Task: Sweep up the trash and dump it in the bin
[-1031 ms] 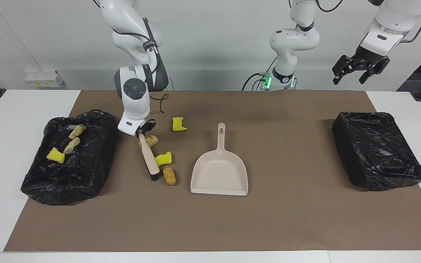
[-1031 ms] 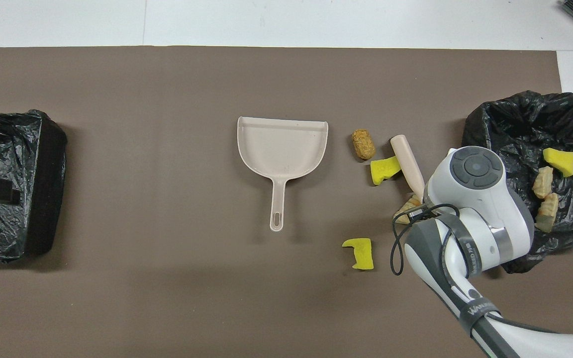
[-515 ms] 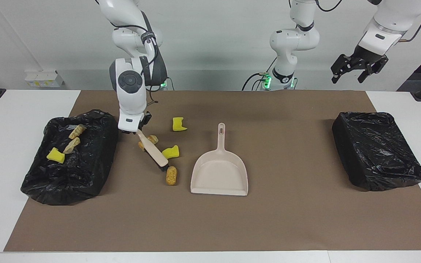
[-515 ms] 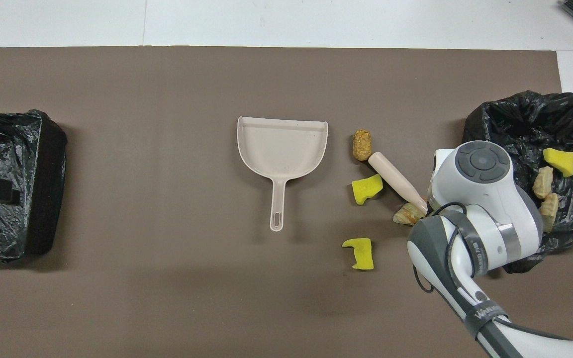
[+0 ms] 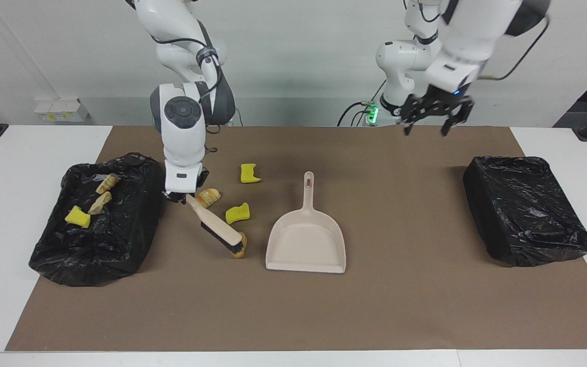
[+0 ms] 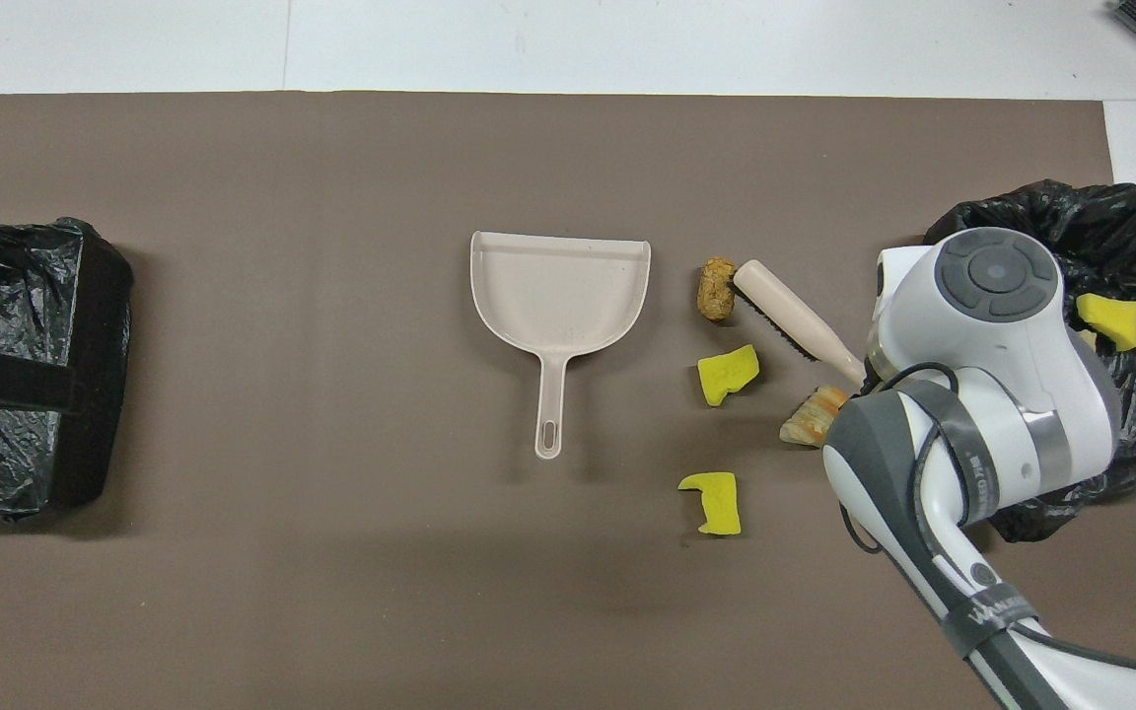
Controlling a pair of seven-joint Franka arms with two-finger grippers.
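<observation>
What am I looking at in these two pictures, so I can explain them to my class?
Two robot arms work at a table with a brown mat. One picture faces them; the other looks down from above. The right gripper is shut on a brush, its bristles against a tan lump beside the empty dustpan. More trash lies loose on the mat. Some sits on the black bag beside that arm. The left gripper hangs open in the air. Another black bag sits at its end.

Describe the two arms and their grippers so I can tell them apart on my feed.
Both arms are glossy white with dark grey joint bands and round grey end caps. The right gripper is white-cased, with a black cable looped beside it. The left gripper has black linked fingers, a small blue light and a trailing black cable.
</observation>
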